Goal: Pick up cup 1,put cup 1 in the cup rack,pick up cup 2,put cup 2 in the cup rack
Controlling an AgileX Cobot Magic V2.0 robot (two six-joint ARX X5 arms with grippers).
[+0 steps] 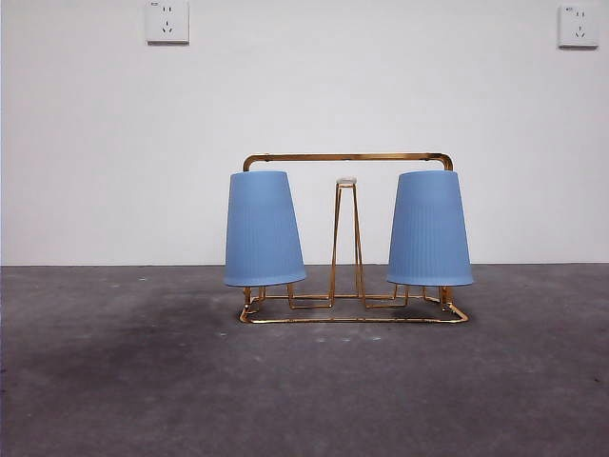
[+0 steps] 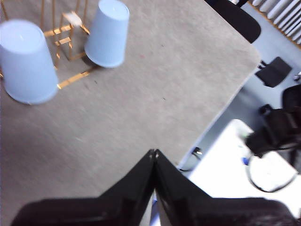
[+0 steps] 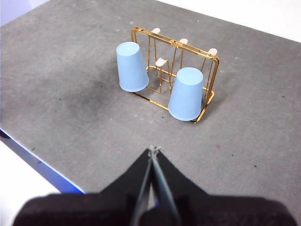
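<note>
Both hands closed, empty, two blue cups [image 1: 264, 228] inverted on cup rack [image 1: 348, 158] pegs

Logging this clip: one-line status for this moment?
both blue cups inverted on cup rack | left gripper shut, away | right gripper shut, away

From my front view, the cup rack [image 1: 347, 160] stands on the surface [image 1: 114, 381], near its middle. One cup [image 1: 263, 228] sits upside down over a peg at the rack's left end; a second cup [image 1: 429, 228] sits likewise at its right end. A bare peg [image 1: 346, 238] rises between them. Behind the surface, the wall carries two sockets [image 1: 167, 21], high left and high right.
</note>
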